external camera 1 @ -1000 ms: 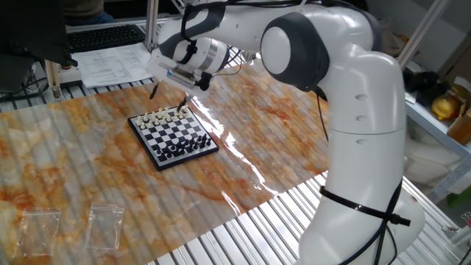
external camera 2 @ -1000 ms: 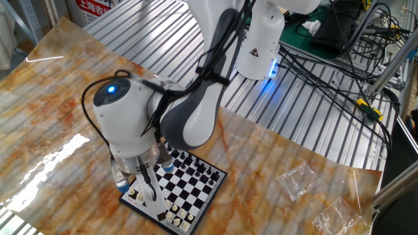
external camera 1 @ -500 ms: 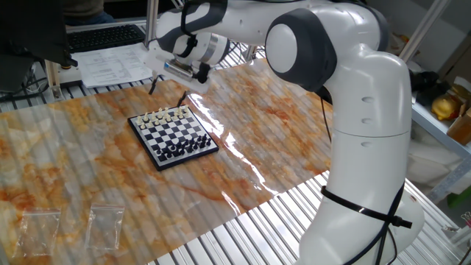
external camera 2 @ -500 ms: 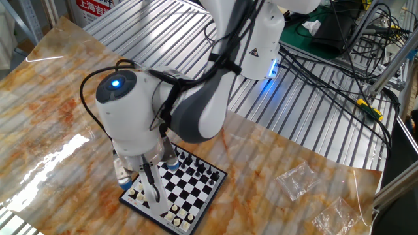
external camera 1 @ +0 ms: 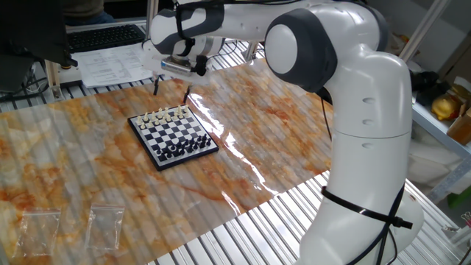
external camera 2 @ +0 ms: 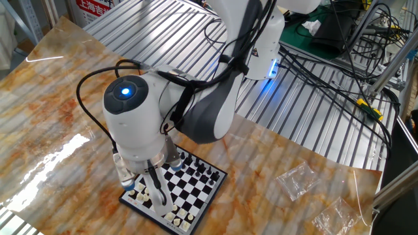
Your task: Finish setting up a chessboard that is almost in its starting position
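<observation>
The chessboard [external camera 1: 175, 135] lies on the marbled tabletop, with white pieces [external camera 1: 163, 115] along its far edge and black pieces [external camera 1: 185, 149] along its near edge. My gripper [external camera 1: 171, 90] hangs above the table just beyond the white-piece edge, fingers pointing down and spread apart. I see nothing between them. In the other fixed view the gripper [external camera 2: 147, 185] is over the white-piece side of the chessboard [external camera 2: 196, 189], and the arm's wrist hides part of the board. The pieces are too small to tell apart.
Two clear plastic bags [external camera 1: 38, 224] [external camera 1: 107, 223] lie near the table's front left; they also show in the other fixed view [external camera 2: 297, 179]. A keyboard [external camera 1: 103, 35] and papers [external camera 1: 116, 62] sit behind the table. Cables [external camera 2: 339, 72] run over the metal slats.
The gripper has lifted off the white-piece edge of the board and risen almost straight up, staying open. The board has not moved.
</observation>
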Robot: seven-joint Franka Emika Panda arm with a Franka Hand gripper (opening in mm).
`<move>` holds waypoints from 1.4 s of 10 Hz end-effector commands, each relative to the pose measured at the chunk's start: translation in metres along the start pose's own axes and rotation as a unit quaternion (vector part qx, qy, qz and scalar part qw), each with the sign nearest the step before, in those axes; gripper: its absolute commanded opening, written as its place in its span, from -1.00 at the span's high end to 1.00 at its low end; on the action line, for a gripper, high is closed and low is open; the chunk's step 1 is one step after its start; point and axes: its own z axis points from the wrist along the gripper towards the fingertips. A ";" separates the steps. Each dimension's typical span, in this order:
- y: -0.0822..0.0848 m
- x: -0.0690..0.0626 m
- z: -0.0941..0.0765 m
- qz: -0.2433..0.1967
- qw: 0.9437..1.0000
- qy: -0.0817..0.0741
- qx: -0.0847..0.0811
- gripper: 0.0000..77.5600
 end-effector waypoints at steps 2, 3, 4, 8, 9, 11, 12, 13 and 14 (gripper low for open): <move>-0.006 0.000 -0.009 -0.012 1.000 -0.012 0.020 -1.00; -0.008 0.000 -0.011 -0.022 0.999 -0.012 0.023 -1.00; -0.009 -0.001 -0.012 -0.025 0.999 -0.012 0.023 -1.00; -0.015 -0.002 -0.018 -0.044 0.999 -0.011 0.021 -1.00; -0.015 -0.002 -0.018 -0.041 0.999 -0.012 0.020 -1.00; -0.017 -0.002 -0.019 -0.036 0.999 -0.013 0.020 -1.00; -0.018 -0.002 -0.021 -0.037 0.999 -0.014 0.020 -1.00; -0.020 -0.002 -0.023 -0.039 0.999 -0.014 0.020 -1.00; -0.025 -0.003 -0.027 -0.059 0.998 -0.012 0.017 -1.00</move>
